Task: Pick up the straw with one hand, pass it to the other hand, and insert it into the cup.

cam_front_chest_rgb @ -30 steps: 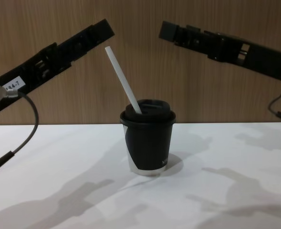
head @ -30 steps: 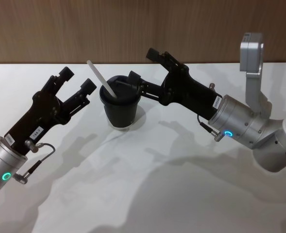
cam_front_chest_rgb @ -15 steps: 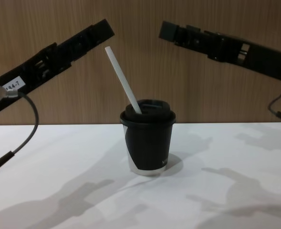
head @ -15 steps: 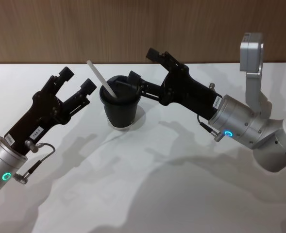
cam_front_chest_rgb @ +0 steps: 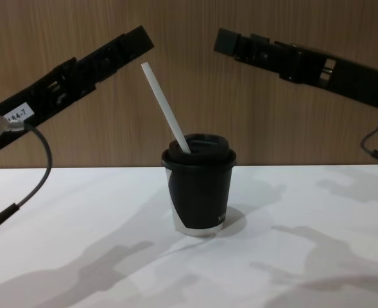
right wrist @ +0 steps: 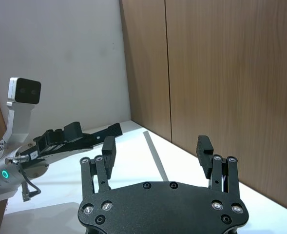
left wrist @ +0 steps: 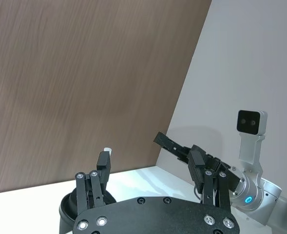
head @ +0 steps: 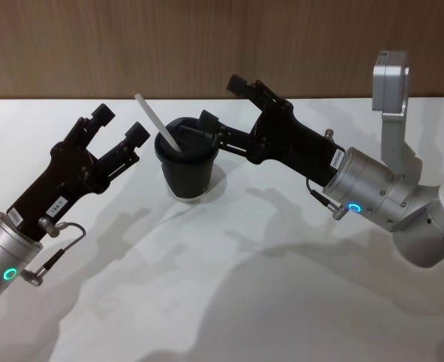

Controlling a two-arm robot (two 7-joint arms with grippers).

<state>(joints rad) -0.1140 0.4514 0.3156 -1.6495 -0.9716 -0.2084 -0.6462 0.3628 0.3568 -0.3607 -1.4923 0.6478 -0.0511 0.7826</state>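
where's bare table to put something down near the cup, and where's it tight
The near table in front of the cup is bare, between the two arms. In the chest view, table left and right of the cup is free too. It is tight around the cup: the left gripper and right gripper, both open, flank it and the leaning straw.

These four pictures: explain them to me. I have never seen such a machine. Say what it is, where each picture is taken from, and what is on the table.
It is a robot with two arms. Two cameras sit on its head and chest; two ride on its wrists. The left gripper and right gripper are black pincers, both open and holding nothing. On the white table stands a black cup with a lid. A white straw is in the lid, leaning toward the robot's left.
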